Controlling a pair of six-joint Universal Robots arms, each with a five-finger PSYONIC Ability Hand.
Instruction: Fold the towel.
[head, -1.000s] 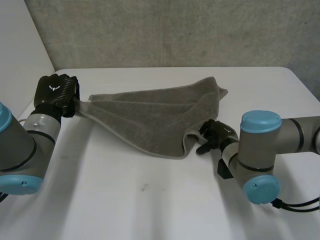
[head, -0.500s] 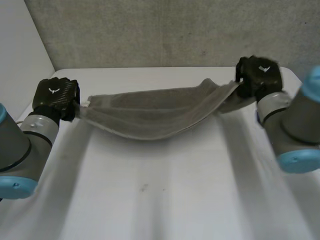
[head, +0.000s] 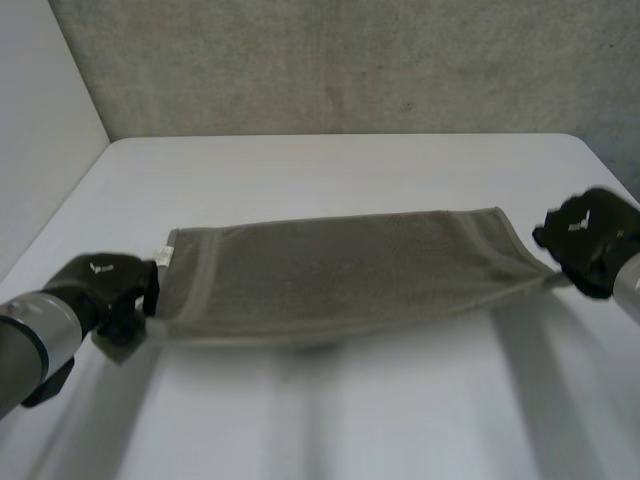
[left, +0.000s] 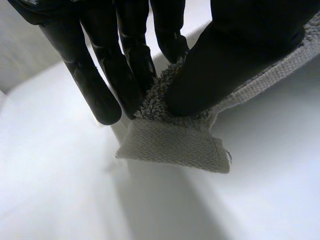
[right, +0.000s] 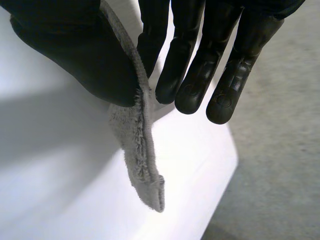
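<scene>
Head view: the left hand (head: 105, 292) and right hand (head: 592, 240) are holding the grey towel (head: 340, 275) stretched between them, one at each end, over the white bench (head: 330, 420); bare bench is lying all around the towel. Left wrist view: the thumb is pinching a towel corner against the fingers. Right wrist view: thumb and finger are pinching the towel's edge, its corner dangling.

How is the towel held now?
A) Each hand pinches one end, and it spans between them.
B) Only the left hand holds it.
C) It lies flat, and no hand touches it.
A: the left hand and the right hand each pinch an end of the towel, which spans between them.
</scene>
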